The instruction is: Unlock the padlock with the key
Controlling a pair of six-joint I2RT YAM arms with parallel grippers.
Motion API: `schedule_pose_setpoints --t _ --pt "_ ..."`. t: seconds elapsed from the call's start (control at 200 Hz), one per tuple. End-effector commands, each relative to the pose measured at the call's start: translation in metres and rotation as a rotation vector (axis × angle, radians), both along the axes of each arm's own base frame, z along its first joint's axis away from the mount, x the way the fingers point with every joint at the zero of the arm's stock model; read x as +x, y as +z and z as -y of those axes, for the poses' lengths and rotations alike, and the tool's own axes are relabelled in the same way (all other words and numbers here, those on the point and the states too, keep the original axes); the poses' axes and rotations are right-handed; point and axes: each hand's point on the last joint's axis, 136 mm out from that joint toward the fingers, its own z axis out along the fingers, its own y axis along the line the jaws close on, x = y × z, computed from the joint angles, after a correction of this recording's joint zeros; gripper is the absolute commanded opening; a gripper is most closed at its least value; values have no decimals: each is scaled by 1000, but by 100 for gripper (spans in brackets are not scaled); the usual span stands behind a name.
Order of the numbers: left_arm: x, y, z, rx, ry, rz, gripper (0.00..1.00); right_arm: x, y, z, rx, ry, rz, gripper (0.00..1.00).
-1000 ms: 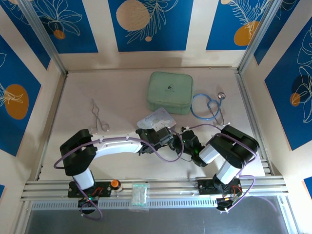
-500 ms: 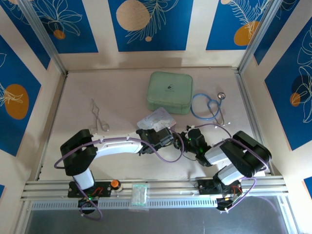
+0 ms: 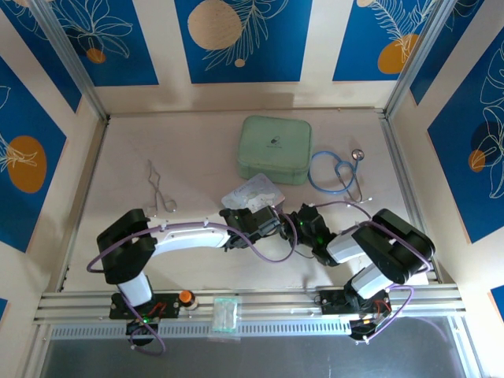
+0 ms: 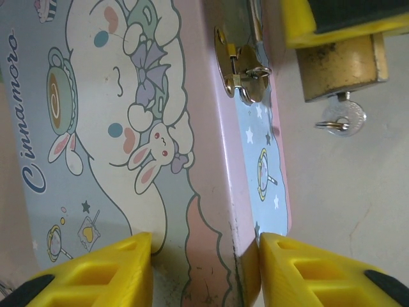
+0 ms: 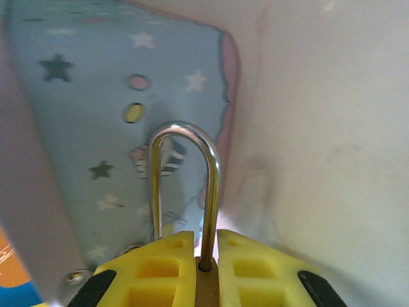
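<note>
The brass padlock (image 4: 342, 61) sits clamped in my right gripper (image 5: 205, 246), which is shut on its body. Its silver shackle (image 5: 211, 192) stands up out of the yellow fingers; one leg enters the body and the other is hidden behind a finger. The small silvery key (image 4: 342, 118) sticks out of the padlock's underside with a ring on it. My left gripper (image 4: 204, 246) is shut on the pastel cartoon tin (image 4: 115, 128), one finger on each side of its edge. The tin's gold hasp (image 4: 233, 67) is a little left of the padlock, apart from it. Both grippers meet mid-table (image 3: 283, 223).
A green zip case (image 3: 275, 150) lies behind the grippers, and a blue stethoscope (image 3: 339, 172) is to its right. Silver forceps (image 3: 160, 189) lie at the left. A small packet (image 3: 225, 313) rests on the front rail.
The right arm's elbow has swung out to the right and lower, and its wrist has shifted slightly beside the tin. The left arm has stayed put.
</note>
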Motion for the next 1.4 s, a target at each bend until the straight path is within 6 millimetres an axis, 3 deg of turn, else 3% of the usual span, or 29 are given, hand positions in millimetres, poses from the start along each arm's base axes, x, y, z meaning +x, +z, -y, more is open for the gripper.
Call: schedule_pose_setpoints --t 0.0,0.17,0.315,0.51,0.65,0.845,0.986,1.116,1.391 --pt "-39 -43 -25 121 -30 -199 43 1 0 4 -8 8 16 3" --pt "-22 -36 -33 116 22 -140 51 -26 -13 -3 -97 229 -93 3" --pt "-3 -19 -32 96 39 -35 60 -53 -25 11 -197 318 -179 3" --pt "20 -7 -32 101 86 55 80 -79 -22 23 -263 489 -287 3" --pt "37 0 -44 59 181 101 87 -91 -20 39 -330 559 -358 6" --pt "56 10 -67 0 313 137 88 -94 -16 57 -399 624 -424 9" --pt "68 12 -78 -50 360 138 88 -87 -8 67 -453 641 -428 24" --pt "77 22 -87 -82 408 162 89 -80 -6 76 -525 652 -436 27" --pt "77 34 -98 -179 436 159 92 -75 2 88 -646 652 -434 33"
